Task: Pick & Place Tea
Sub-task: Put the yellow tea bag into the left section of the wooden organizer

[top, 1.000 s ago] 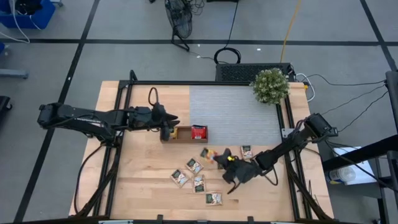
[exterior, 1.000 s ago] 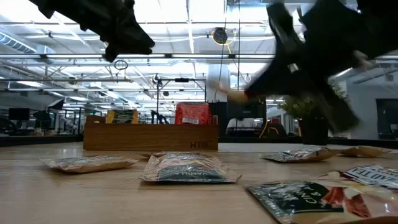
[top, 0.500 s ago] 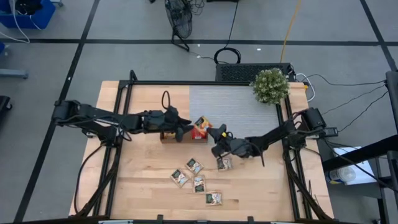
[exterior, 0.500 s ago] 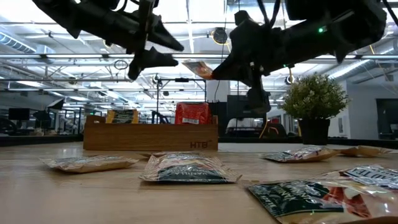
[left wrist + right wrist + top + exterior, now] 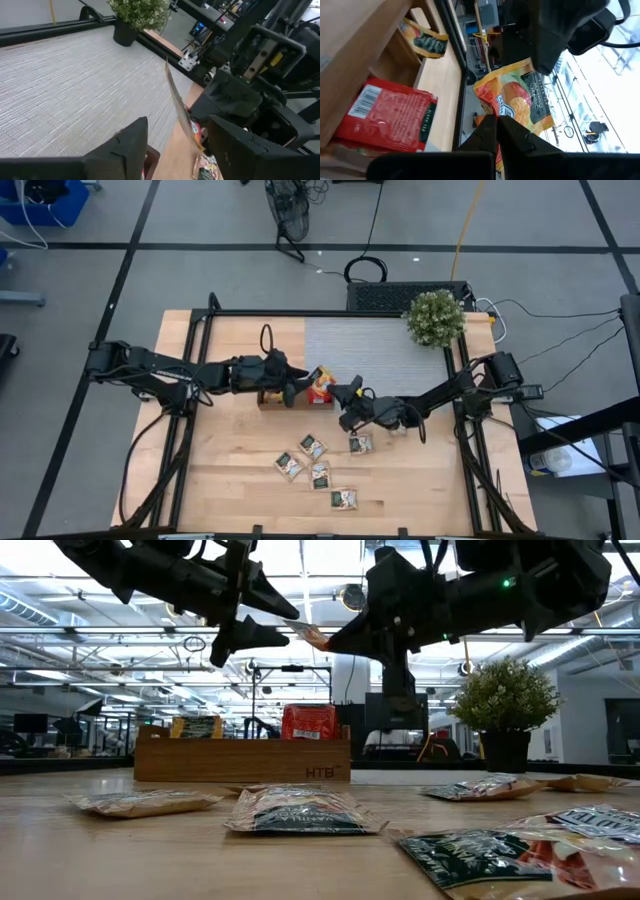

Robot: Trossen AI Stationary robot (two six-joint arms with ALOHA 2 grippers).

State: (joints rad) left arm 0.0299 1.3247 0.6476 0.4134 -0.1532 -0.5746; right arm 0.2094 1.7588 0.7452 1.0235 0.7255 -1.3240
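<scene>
Mid-air handover above the wooden tray (image 5: pixel 270 402). The right gripper (image 5: pixel 497 132) is pinched on the lower edge of an orange tea sachet (image 5: pixel 517 100), holding it nearly flat, slightly tilted, over the tray's right end, beside the red sachet (image 5: pixel 390 120) already standing in a compartment. The left gripper (image 5: pixel 175 137) faces it with its fingers spread, the sachet's thin edge (image 5: pixel 177 107) lying between them but not yet clamped. Judgement: the left fingers should close squarely on the free upper part of the sachet, clear of the right fingertips, before the right lets go; an early release would drop it. Several green-and-white sachets (image 5: pixel 312 446) lie loose on the table (image 5: pixel 230 480) nearer the front.
</scene>
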